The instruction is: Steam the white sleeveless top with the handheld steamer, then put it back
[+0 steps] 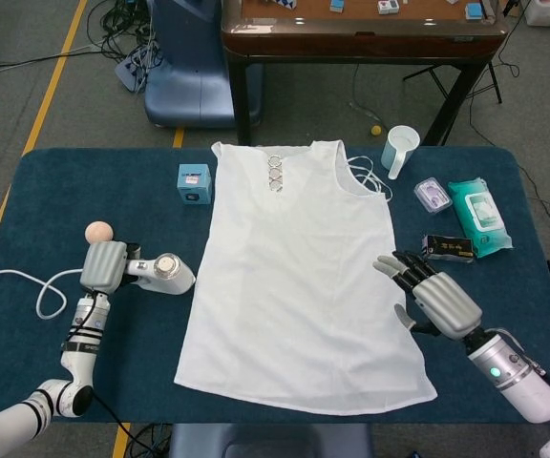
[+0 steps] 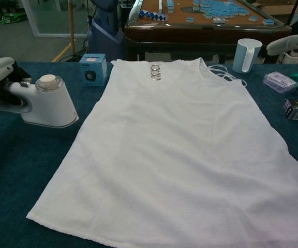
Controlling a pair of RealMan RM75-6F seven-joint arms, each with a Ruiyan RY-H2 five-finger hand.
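Near the left edge of the dark blue table (image 1: 55, 191), the left hand (image 1: 103, 266) grips the handle of the white handheld steamer (image 1: 165, 274), which is held above the cloth just beside the white sleeveless top (image 1: 299, 267) spread flat across the middle. This looks like the put-back step, so the next move calls for lowering the steamer and releasing the handle without tipping it. Over the top's right edge the right hand (image 1: 434, 298) hovers empty, fingers spread.
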